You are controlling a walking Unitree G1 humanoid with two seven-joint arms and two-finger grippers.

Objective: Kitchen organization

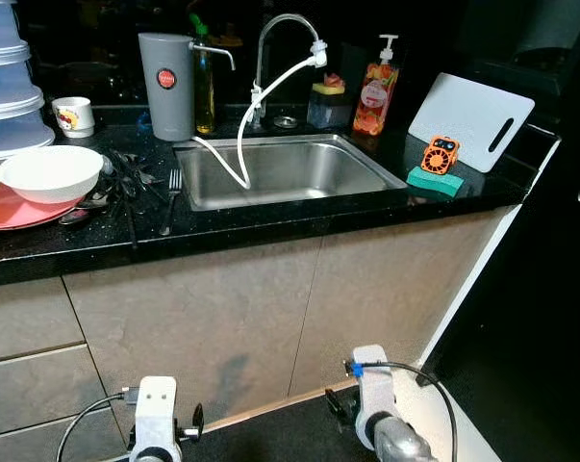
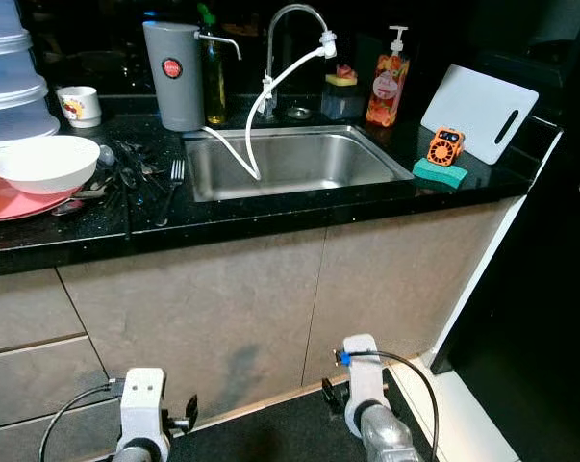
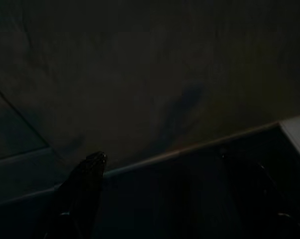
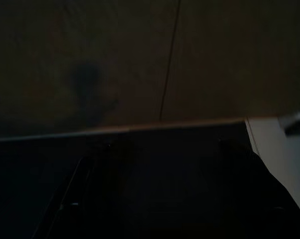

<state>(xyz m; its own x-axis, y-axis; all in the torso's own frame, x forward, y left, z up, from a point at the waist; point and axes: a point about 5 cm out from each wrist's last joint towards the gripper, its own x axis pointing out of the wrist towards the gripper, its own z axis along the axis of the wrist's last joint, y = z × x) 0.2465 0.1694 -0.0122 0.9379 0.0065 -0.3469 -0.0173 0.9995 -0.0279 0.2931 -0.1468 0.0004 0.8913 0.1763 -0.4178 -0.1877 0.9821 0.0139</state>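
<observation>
At frame centre, head view: steel sink point(image 1: 290, 171) set in speckled black counter point(image 1: 270, 223), white bowl point(image 1: 51, 172) far left, forks point(image 1: 170, 199) between | left wrist: dim cabinet panel point(image 3: 140, 84), left gripper point(image 3: 154, 199) spread unreadable | right wrist: right gripper point(image 4: 159, 199), same doubt.

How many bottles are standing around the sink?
2. A yellow-green bottle stands behind the sink, beside the grey water filter. An orange pump bottle stands at the back right, near the cutting board. Others may be hidden in the dark behind.
</observation>
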